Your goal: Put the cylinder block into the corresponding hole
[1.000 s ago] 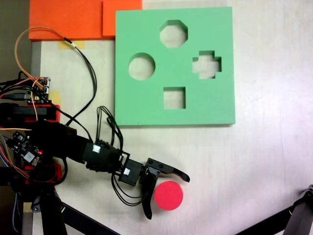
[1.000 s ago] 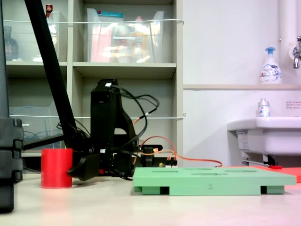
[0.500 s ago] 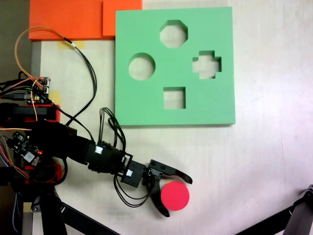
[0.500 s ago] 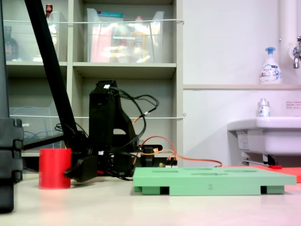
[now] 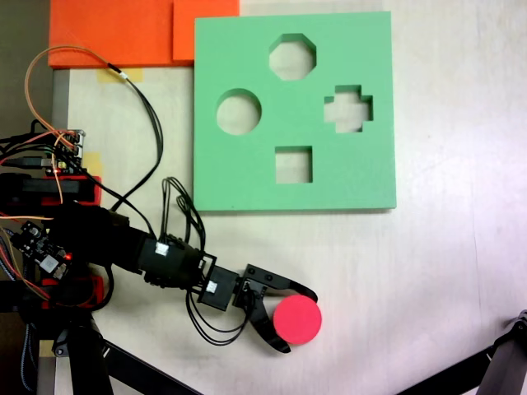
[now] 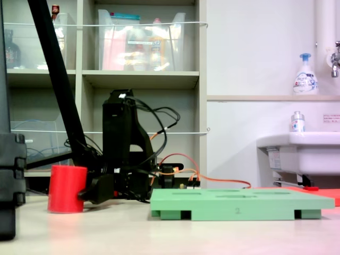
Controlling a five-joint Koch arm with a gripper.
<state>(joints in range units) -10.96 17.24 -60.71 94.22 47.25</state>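
Since a second ago my claw [image 5: 298, 322] has closed in around the red cylinder block [image 5: 297, 319], and the block has shifted a little to the right in the top-down fixed view and now leans in the side fixed view, where it stood straight before. Both curved black jaws now hug the block, one over its far edge and one under its near edge as the top-down view shows them, so I judge the claw to be narrowed onto it and gripping, though from these angles I cannot confirm firm contact on both sides.

In the side view the block [image 6: 67, 189] tilts slightly, its base seemingly touching the surface [image 5: 445, 280] at one edge; I read that as the start of a lift or a squeeze that has rocked it.

Farther out, the green foam board [image 5: 362, 177] lies flat, well apart from the block. Its round cutout [image 5: 239, 112] sits at the board's left, with the octagonal cutout [image 5: 292, 56] beyond it, the cross cutout [image 5: 348, 109] to the right and the square cutout [image 5: 293, 164] nearest the arm. The block is held low because the carry to the round cutout has not begun, I judge.
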